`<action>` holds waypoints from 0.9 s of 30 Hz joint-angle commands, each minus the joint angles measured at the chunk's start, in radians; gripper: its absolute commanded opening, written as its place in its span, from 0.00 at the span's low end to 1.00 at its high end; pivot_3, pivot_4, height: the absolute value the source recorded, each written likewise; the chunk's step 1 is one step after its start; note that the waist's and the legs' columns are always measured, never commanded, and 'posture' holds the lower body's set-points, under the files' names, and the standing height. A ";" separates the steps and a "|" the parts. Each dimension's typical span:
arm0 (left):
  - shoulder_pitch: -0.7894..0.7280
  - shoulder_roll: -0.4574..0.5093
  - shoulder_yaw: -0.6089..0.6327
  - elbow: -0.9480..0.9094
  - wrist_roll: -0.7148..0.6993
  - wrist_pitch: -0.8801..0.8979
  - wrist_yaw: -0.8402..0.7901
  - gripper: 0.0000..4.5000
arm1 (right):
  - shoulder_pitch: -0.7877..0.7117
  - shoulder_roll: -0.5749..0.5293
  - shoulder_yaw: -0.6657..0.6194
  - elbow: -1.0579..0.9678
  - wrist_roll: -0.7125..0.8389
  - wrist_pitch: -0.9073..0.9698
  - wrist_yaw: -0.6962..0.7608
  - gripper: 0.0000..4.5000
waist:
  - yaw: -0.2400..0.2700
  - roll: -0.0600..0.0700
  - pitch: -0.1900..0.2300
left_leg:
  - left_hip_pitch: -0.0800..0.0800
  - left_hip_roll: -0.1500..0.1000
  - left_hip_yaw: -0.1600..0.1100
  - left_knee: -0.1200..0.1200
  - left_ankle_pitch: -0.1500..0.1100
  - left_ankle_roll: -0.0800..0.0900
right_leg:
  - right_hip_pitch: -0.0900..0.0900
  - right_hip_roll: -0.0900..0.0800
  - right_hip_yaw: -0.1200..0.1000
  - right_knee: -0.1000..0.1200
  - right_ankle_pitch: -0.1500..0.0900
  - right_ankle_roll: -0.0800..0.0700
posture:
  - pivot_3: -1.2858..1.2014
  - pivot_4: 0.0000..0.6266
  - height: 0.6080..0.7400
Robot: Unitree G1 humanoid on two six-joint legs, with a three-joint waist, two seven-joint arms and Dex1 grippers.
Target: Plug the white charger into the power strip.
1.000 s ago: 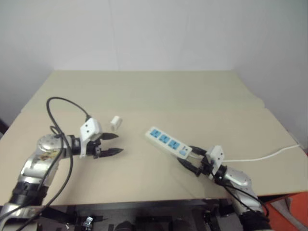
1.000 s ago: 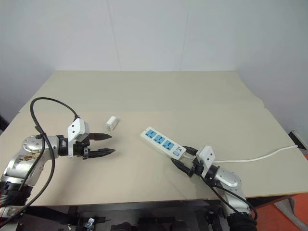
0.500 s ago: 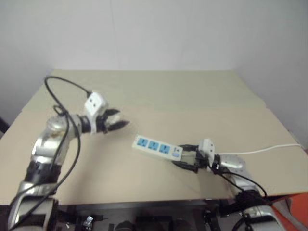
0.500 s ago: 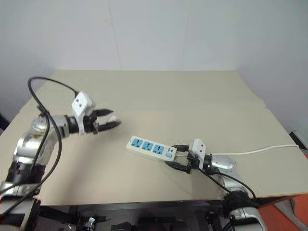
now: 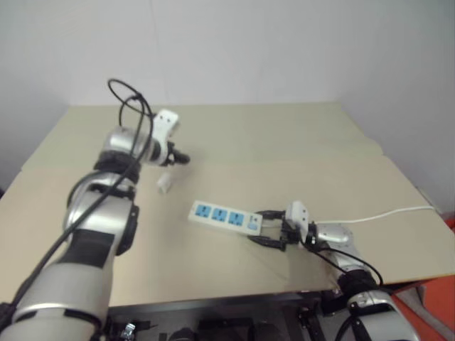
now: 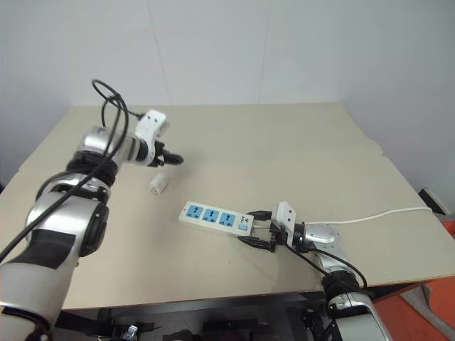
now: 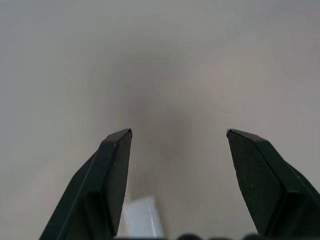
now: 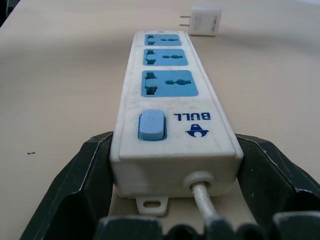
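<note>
Two grippers are at work on the table point(image 6: 298, 149): the right gripper point(image 6: 257, 228) has its fingers either side of the switch end of the strip point(image 6: 213, 217), pressed against its flanks as the right wrist view shows, so it holds the strip flat with the three blue faces up and the cord point(image 6: 370, 216) trailing off toward 3 o'clock. Just beyond the strip's far end, at about 10 o'clock from it, the charger point(image 6: 157, 185) lies on its side, free of both grippers, its prongs visible in the right wrist view. At 12 o'clock from the charger hovers the left gripper point(image 6: 169, 153), fingers spread wide and empty (its wrist view catches a white corner of the charger at the lower edge, between the fingers). My worry is the pickup: the gripper looks to sit past the charger, so a straight descent could miss it or nudge it toward the strip. A grab across the prongs would also leave nothing to insert, and a loose hold on the strip would let it slide under the push.
</note>
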 commanded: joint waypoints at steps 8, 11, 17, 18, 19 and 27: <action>-0.033 0.002 0.056 0.081 0.066 -0.029 0.095 0.72 | 0.062 -0.020 0.024 -0.024 -0.051 0.019 -0.047 0.76 | 0.007 0.000 0.000 | -0.001 -0.001 -0.001 0.000 0.000 0.000 | 0.000 -0.001 -0.001 0.000 0.000 0.000 | 0.52 0.24 1.00; -0.014 0.000 0.056 0.086 0.081 -0.026 0.102 0.72 | 0.061 -0.021 0.027 -0.027 -0.051 0.022 -0.052 0.76 | 0.007 0.000 0.000 | -0.001 -0.001 -0.001 0.000 0.000 0.000 | 0.000 -0.001 -0.001 0.000 0.000 0.000 | 0.52 0.24 1.00; 0.020 -0.006 0.072 0.094 0.091 -0.021 0.107 0.72 | 0.040 -0.013 0.031 -0.014 -0.057 0.026 -0.069 0.76 | 0.005 0.000 0.000 | 0.000 -0.001 -0.001 0.000 0.000 0.000 | 0.000 -0.001 -0.001 0.000 0.000 0.000 | 0.52 0.24 1.00; 0.025 -0.007 0.076 0.094 0.092 -0.021 0.109 0.72 | 0.037 -0.012 0.031 -0.011 -0.059 0.026 -0.072 0.76 | 0.005 0.000 0.000 | 0.000 -0.001 -0.001 0.000 0.000 -0.001 | 0.000 -0.001 -0.001 0.000 0.000 0.000 | 0.52 0.24 1.00; 0.029 -0.009 0.080 0.095 0.093 -0.020 0.114 0.72 | 0.033 -0.011 0.031 -0.007 -0.061 0.025 -0.077 0.76 | 0.005 0.000 0.000 | 0.000 0.000 -0.001 0.000 0.000 -0.001 | 0.000 -0.001 -0.001 0.000 0.000 0.000 | 0.52 0.24 1.00; 0.058 -0.020 0.095 0.098 0.099 -0.014 0.119 0.53 | 0.026 -0.015 0.028 0.000 -0.068 0.028 -0.099 0.76 | 0.005 0.000 0.000 | 0.000 -0.001 -0.001 0.000 0.001 -0.002 | 0.000 -0.001 -0.001 0.000 0.000 0.000 | 0.52 0.24 1.00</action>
